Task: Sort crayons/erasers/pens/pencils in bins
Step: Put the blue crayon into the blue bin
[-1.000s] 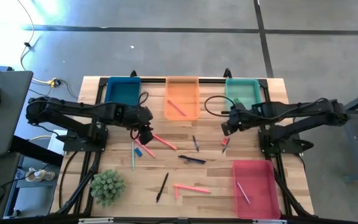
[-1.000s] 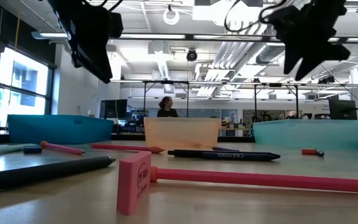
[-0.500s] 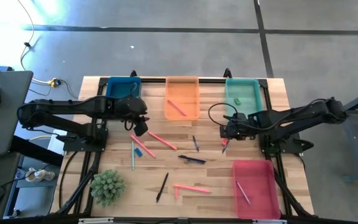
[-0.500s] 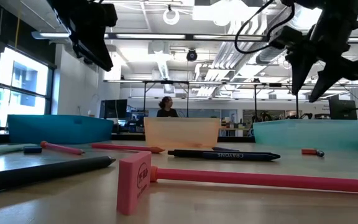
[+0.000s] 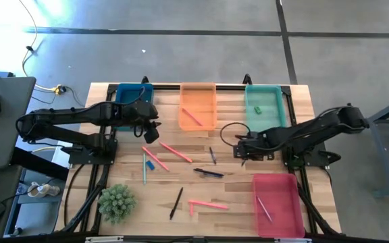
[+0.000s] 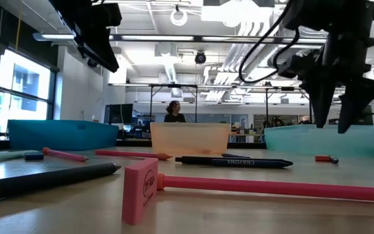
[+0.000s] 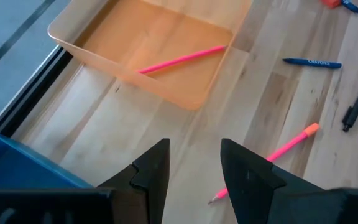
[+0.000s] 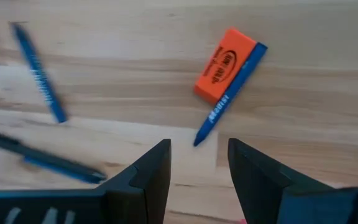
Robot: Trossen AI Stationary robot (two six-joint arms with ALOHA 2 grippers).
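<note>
Four bins stand on the wooden table: dark blue point(image 5: 133, 95), orange point(image 5: 198, 106) and teal point(image 5: 263, 101) along the far edge, red-pink point(image 5: 277, 204) at the near right. My right gripper point(image 5: 243, 153) hangs open, fingers pointing down, above an orange eraser point(image 8: 224, 64) that lies against a blue crayon point(image 8: 230, 93). My left gripper point(image 5: 152, 131) is open and raised between the blue and orange bins, holding nothing. Pink pencils point(image 5: 176, 152), dark pens point(image 5: 208, 173) and another blue crayon point(image 8: 39, 73) lie loose mid-table.
The orange bin holds a pink pencil point(image 7: 182, 59), the teal bin a green eraser point(image 5: 256, 108), the red-pink bin a pencil point(image 5: 265, 208). A green plant point(image 5: 116, 202) stands at the near left. A pink eraser point(image 6: 140, 190) and a long pink pencil point(image 6: 271, 187) lie near the front edge.
My right gripper has sunk toward the table and shifted toward its near edge, rolling about its own axis; its fingers now hang low over the orange eraser. My left gripper has risen and drawn back toward the far edge. No object has moved.
</note>
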